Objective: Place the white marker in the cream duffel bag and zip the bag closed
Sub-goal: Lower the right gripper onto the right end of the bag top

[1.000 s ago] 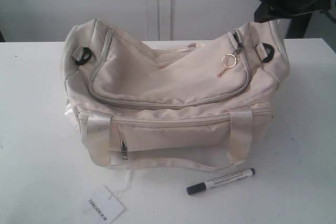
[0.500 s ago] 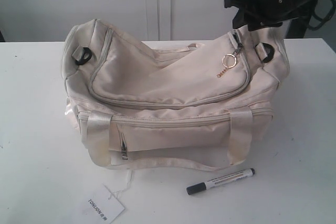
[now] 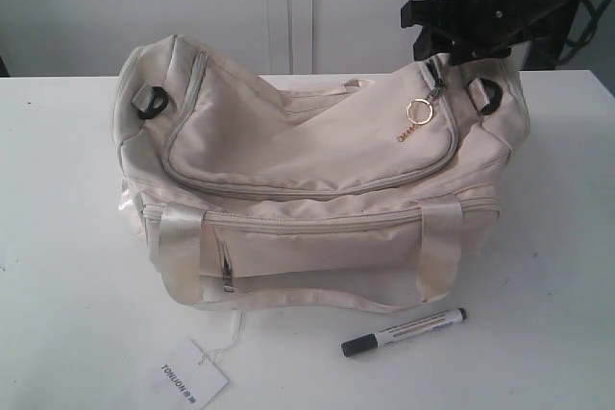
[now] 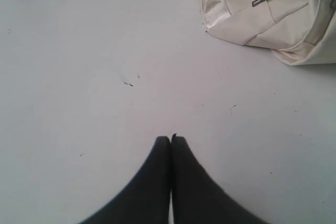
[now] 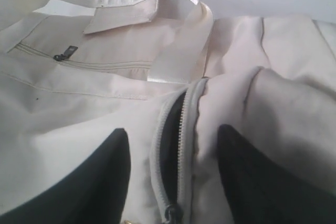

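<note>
Flanking zipper (image 5: 182, 137) (pull (image 5: 173, 214) half cropped)

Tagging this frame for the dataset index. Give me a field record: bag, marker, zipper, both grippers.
bag: cream duffel bag, sitting on the table
marker: white marker, lying on the table in front of the bag, untouched
zipper: top zipper mostly shut; short gap by the slider shows dark inside; gold ring pull hanging
left gripper: shut, empty, over bare table
right gripper: open, jaws astride the zipper's slider end, holding nothing
hang tag: on the table, in front of the bag
</note>
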Motion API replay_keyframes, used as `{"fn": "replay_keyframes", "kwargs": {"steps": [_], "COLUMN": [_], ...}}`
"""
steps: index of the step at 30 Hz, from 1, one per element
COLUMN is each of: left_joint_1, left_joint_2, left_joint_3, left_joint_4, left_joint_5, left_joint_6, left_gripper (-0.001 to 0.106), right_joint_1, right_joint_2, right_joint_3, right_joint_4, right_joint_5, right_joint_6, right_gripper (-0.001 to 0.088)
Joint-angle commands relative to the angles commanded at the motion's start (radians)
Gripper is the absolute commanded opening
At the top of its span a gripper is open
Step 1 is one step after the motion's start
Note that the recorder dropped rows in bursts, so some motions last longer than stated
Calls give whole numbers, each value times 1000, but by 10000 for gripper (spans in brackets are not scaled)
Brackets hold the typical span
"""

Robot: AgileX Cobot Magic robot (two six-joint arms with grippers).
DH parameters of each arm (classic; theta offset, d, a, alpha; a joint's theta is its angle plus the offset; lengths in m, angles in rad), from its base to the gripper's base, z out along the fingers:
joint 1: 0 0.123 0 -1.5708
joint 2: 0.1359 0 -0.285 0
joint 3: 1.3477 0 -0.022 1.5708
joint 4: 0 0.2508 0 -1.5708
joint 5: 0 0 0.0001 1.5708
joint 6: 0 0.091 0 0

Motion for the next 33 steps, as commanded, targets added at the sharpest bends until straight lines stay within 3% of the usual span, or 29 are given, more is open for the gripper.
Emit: {"fn": "replay_keyframes", "kwargs": {"steps": [7, 9, 11, 15, 17, 28, 33], "left_joint_1": [0, 0, 0, 0, 0, 0, 0], "left_joint_2": [0, 0, 0, 0, 0, 0, 0], "left_joint_3": [0, 0, 0, 0, 0, 0, 0], "left_joint_4": [0, 0, 0, 0, 0, 0, 0], "left_joint_5": [0, 0, 0, 0, 0, 0, 0], "left_joint_6": [0, 0, 0, 0, 0, 0, 0], "left_gripper": [0, 0, 0, 0, 0, 0, 0], "right_joint_1": [0, 0, 0, 0, 0, 0, 0], "right_joint_2": [34, 37, 37, 37, 37, -17, -29], "right_joint_3": [0, 0, 0, 0, 0, 0, -1], "right_joint_4": [0, 0, 0, 0, 3, 18, 85], "right_joint_5": [2, 2, 2, 4, 8, 55, 102], "right_joint_6": [0, 0, 0, 0, 0, 2, 4], "right_gripper": [489, 451, 363, 75, 0, 0, 0]}}
